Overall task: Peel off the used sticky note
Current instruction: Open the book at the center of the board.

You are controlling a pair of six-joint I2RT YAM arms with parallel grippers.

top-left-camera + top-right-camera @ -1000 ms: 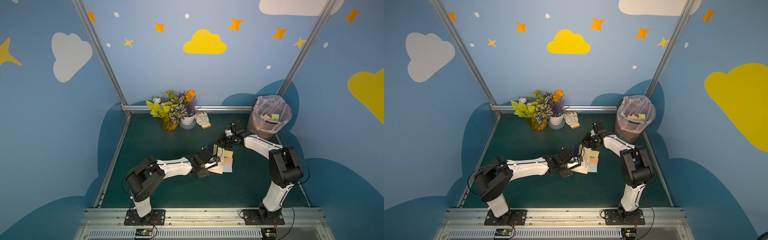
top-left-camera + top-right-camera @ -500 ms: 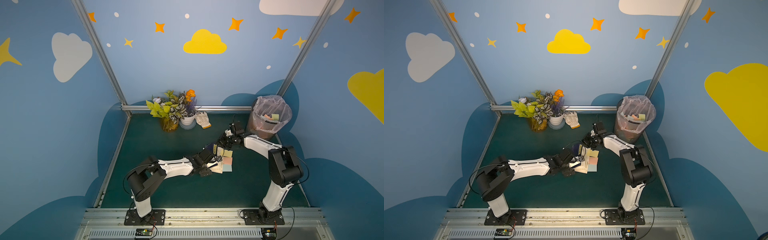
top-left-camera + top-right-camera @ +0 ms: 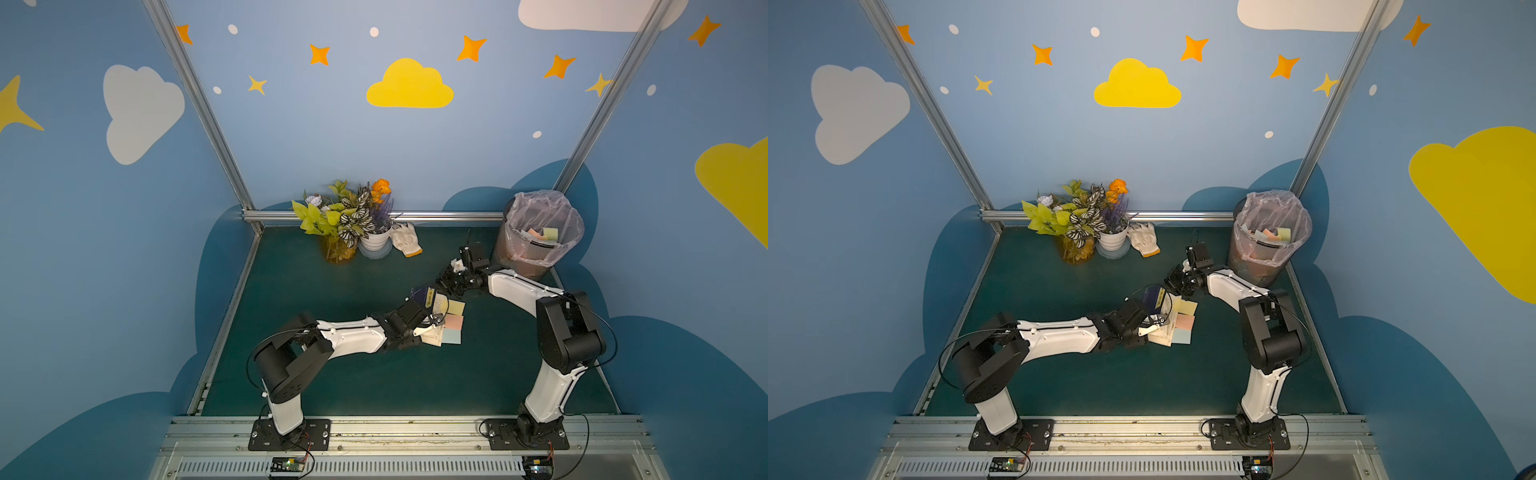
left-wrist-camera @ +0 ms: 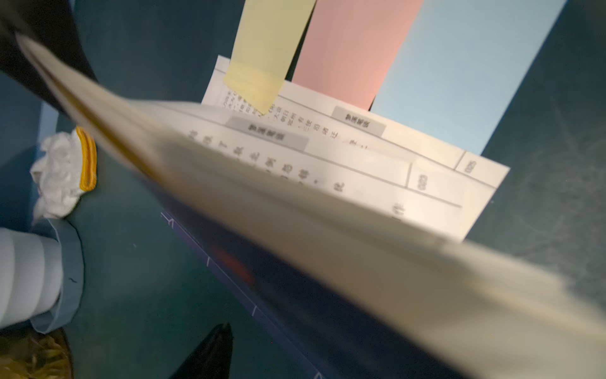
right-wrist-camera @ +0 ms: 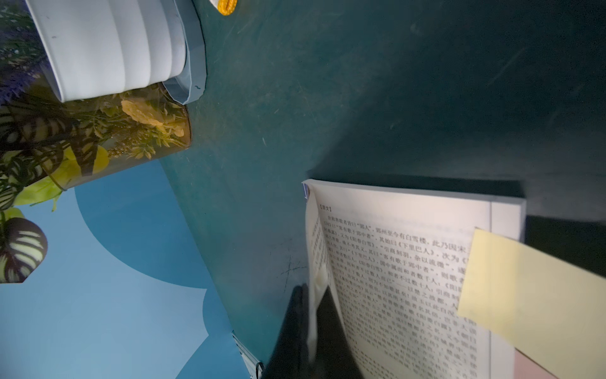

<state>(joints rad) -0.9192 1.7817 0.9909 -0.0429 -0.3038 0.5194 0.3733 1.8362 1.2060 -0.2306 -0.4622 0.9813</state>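
An open book (image 3: 434, 334) lies mid-table, with a yellow sticky note (image 3: 455, 307), a pink one (image 3: 454, 322) and a blue one (image 3: 452, 336) sticking out of its right edge. No writing shows on them, so I cannot tell which is the used one. My right gripper (image 5: 311, 295) is shut on the edge of a lifted page (image 5: 313, 249). My left gripper (image 3: 432, 322) stands open around the raised dark-blue cover (image 4: 295, 295) and pages. Its one visible finger (image 4: 213, 354) is clear of the cover. The other finger is hidden behind the pages.
A lined waste bin (image 3: 528, 262) holding discarded notes stands at the back right, close behind the right arm. A white flower pot (image 3: 374, 245), a glass vase of plants (image 3: 340, 253) and a white glove (image 3: 407, 241) sit along the back rail.
The left arm has reached a little farther into the book, and its jaws have narrowed around the raised part. The right arm has hardly moved.
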